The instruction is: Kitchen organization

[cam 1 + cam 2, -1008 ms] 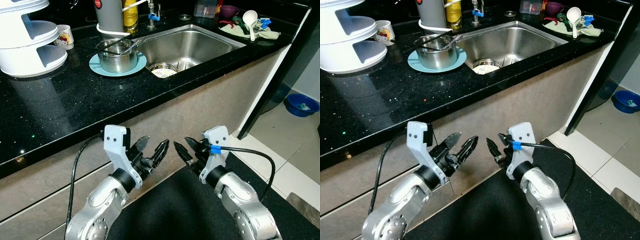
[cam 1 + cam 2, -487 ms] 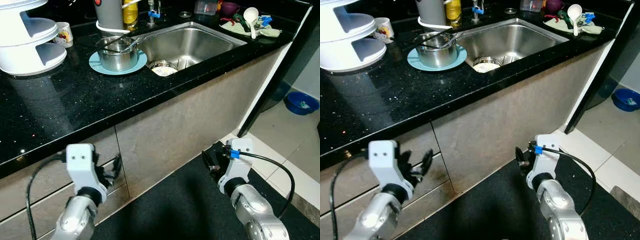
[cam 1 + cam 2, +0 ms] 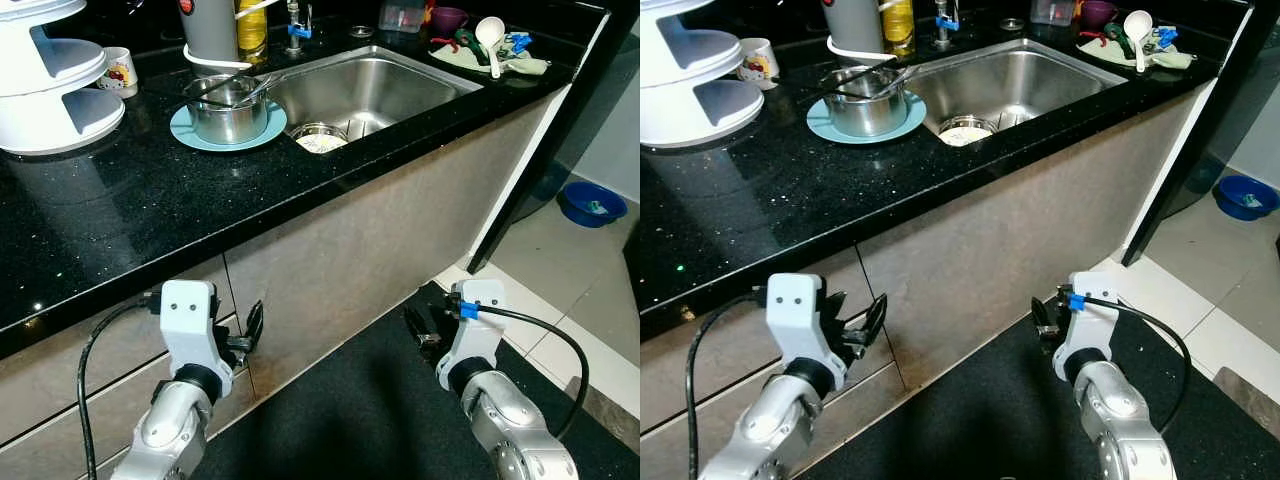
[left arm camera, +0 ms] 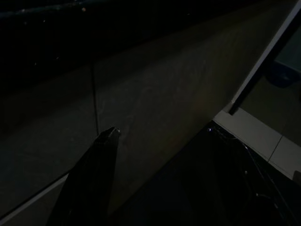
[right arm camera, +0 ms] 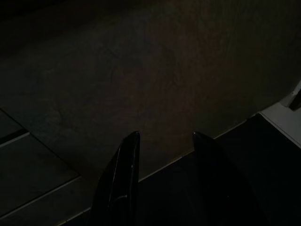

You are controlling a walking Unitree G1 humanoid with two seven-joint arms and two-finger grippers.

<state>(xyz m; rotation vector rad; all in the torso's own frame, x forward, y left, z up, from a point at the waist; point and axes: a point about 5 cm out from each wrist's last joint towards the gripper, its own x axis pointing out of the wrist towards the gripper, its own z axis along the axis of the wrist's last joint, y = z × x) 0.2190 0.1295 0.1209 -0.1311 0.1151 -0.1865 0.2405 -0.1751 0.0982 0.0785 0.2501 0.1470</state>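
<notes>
Honestly, nothing's in hand yet.
Grippers: left gripper (image 3: 865,322) and right gripper (image 5: 164,179) both hang low by the cabinet front (image 3: 380,230), fingers apart, empty.
Step tip: I'd raise the arms above the counter edge before reaching.
Target stuff: steel pot (image 3: 227,107) on a blue plate (image 3: 262,130), just beside the sink (image 3: 420,75).
Surface: glossy black countertop (image 3: 130,210).
Room: tiled floor (image 3: 590,290), blue bowl (image 3: 590,203) on it.

White rack (image 3: 50,90) cut off at upper left edge; items on cloth (image 3: 490,55) upper right too small to identify.
</notes>
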